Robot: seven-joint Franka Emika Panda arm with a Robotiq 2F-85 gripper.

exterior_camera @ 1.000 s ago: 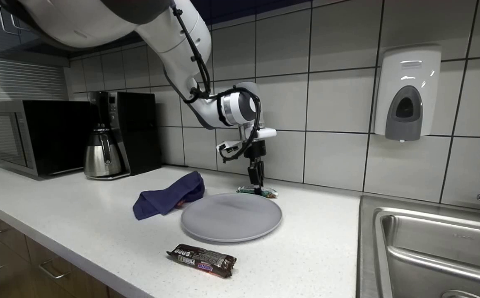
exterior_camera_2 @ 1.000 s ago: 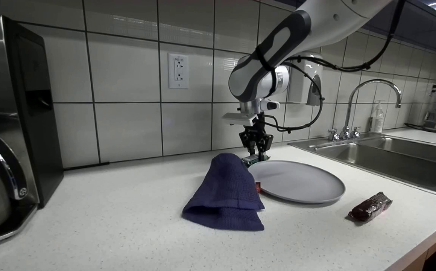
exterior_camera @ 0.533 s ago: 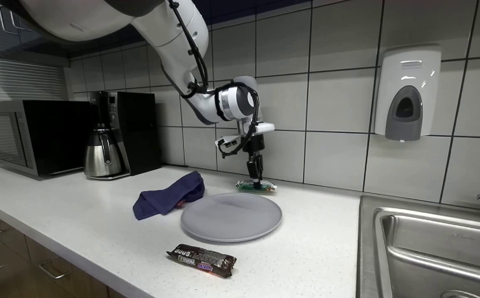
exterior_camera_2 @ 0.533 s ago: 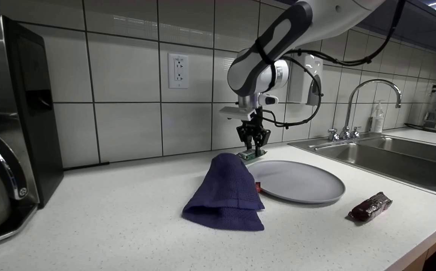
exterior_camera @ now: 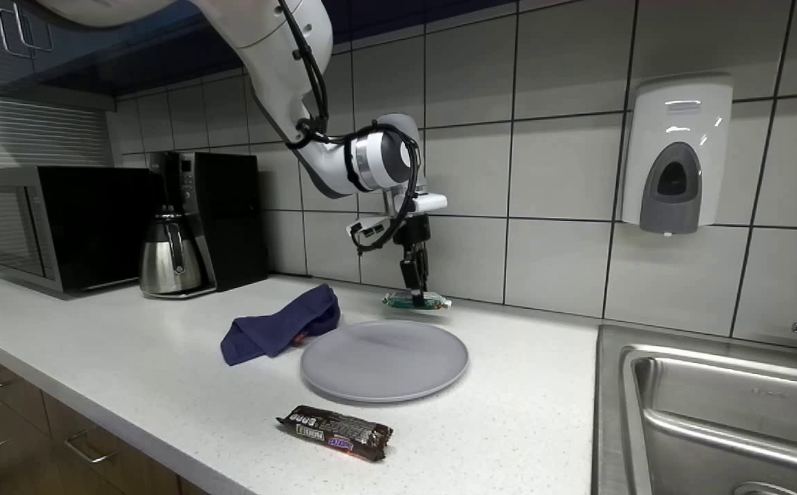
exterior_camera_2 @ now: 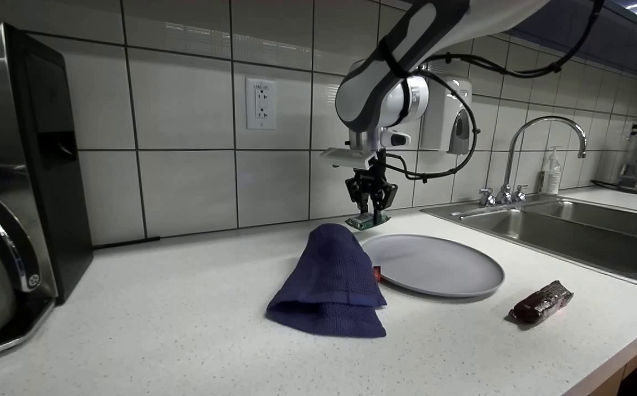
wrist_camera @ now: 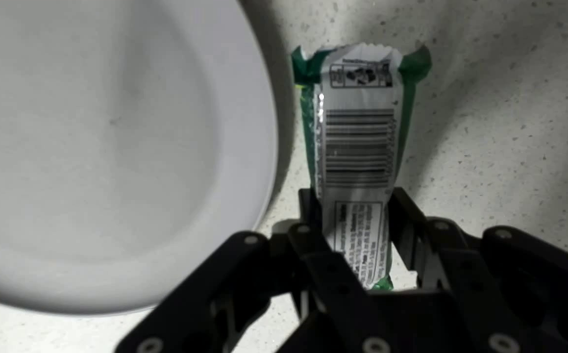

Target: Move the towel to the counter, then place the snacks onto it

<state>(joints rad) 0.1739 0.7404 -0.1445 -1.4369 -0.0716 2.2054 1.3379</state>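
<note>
– Pinching what?
– Black 2-finger gripper (wrist_camera: 355, 208) has the slim green-and-white plastic-wrapped snack bar (wrist_camera: 357, 169) near mid-length, held above the speckled off-white counter (exterior_camera: 508, 412), behind the round grey plate (exterior_camera: 384, 368).
– Handling guess?
– Light, stiffish, slick-skinned: may swivel; hard squeeze could crack it. Same mid-length hold for the slim brown-black wrapped snack bar (exterior_camera: 336, 433), on the counter across the plate.
– And the folded navy-blue cloth towel (exterior_camera_2: 329, 280)?
– On the counter, just beside the plate. Should be limp; grab a raised fold.
– View differences?
– Wrist view: barcode (wrist_camera: 359, 147), no towel. Both exterior views: towel, plus red scrap (exterior_camera_2: 377, 273) at its plate-side edge, too small to identify.
</note>
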